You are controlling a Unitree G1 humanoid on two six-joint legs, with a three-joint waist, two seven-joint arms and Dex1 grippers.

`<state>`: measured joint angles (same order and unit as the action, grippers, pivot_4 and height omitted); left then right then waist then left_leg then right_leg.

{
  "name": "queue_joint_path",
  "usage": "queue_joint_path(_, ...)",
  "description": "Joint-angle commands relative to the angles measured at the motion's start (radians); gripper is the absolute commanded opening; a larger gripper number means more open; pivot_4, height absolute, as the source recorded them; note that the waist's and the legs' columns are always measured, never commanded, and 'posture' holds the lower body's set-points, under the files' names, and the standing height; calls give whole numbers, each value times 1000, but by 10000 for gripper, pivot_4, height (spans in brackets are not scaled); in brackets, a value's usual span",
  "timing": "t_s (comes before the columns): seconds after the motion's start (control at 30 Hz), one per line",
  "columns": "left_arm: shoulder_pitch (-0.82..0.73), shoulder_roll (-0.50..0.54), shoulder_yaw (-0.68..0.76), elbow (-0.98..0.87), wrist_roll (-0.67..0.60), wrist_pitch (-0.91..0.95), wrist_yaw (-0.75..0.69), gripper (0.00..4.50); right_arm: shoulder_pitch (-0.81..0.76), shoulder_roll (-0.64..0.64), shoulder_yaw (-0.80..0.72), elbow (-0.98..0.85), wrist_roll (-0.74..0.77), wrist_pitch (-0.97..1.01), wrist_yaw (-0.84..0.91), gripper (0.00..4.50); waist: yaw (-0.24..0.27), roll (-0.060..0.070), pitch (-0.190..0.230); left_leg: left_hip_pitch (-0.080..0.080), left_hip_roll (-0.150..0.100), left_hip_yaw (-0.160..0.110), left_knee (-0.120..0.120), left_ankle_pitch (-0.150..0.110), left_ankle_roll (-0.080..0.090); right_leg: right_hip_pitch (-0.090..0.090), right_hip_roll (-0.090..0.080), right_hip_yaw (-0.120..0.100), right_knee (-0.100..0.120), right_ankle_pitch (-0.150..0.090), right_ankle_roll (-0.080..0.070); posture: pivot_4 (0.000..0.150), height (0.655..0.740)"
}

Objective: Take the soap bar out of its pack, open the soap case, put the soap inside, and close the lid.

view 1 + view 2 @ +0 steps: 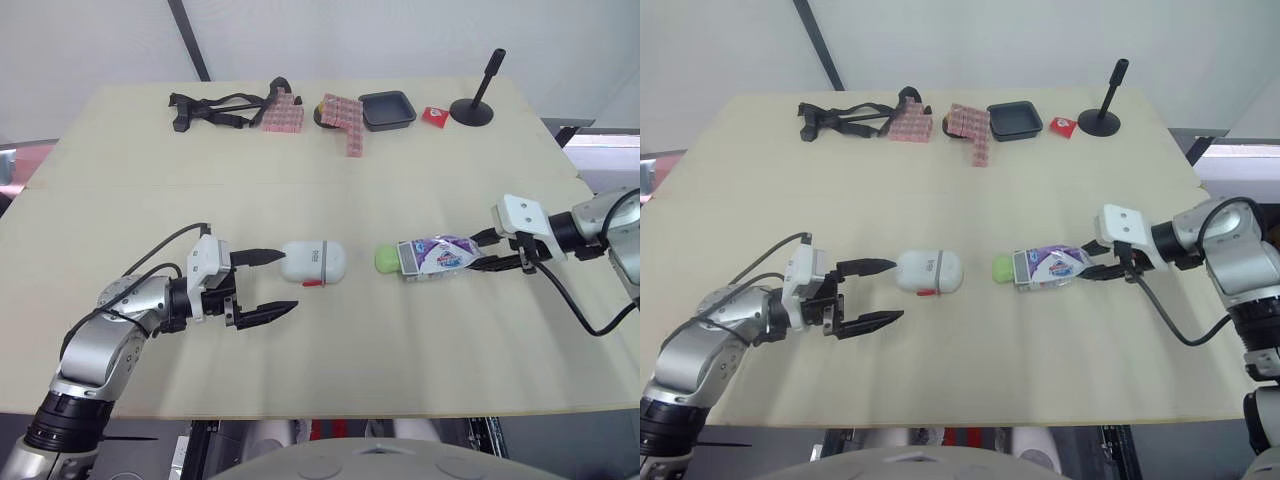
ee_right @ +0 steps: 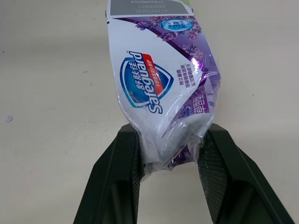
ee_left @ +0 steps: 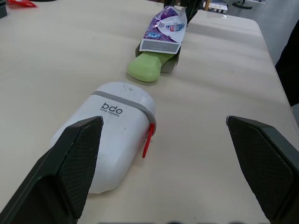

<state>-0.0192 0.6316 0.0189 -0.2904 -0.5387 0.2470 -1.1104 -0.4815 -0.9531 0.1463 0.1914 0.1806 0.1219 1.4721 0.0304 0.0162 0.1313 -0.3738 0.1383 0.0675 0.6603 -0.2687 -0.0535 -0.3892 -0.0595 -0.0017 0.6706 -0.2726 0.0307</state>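
Soap case, white and closed with a red tab on its near side, lies left of the middle of the table. The left gripper sits at its 8 o'clock. That forearm lies low over the table, its fingers pointing toward 3 o'clock and spread wide, holding nothing. The far finger reaches the case's end, though I cannot tell if it touches. At the case's 3 o'clock, a little apart, the green soap bar sticks roughly halfway out of the open end of its purple pack, its rounded end aimed at the case. The right gripper comes in from 3 o'clock, slanting down at the table, and is clamped on the pack's crumpled tail. By my reading the first step is only partly done: the soap is not yet free, and opening the case, loading it and shutting the lid all remain. Along the 12 o'clock edge lie a black strap, pink patterned pieces, a black tray, a red packet and a black stand.
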Motion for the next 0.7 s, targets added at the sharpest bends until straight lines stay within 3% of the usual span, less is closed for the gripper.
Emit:
queue_joint_path(0.03, -10, 12, 7, -10, -1, 0, -3, 45000, -10, -45, -47, 20, 7, -35, 23, 16905, 1, 0, 0, 0, 0, 0, 0, 0, 0, 0, 0, 0, 0, 0, 0, 1500, 7400)
queue_joint_path(0.43, -10, 17, 9, -8, 0, -1, -16, 45000, 36, -156, -127, 144, 28, -108, 41, 16905, 12, 0, 0, 0, 1, 2, 1, -3, 5, -1, -1, -1, 0, -1, -2, 1500, 7400)
queue_joint_path(0.7, -11, 14, 6, 0, 10, -13, -25, 45000, 131, -118, -348, 173, 138, 76, -149, 16905, 27, -1, 0, -1, 3, 5, 2, -3, 5, -1, 0, 0, 0, -3, -5, 1500, 7400)
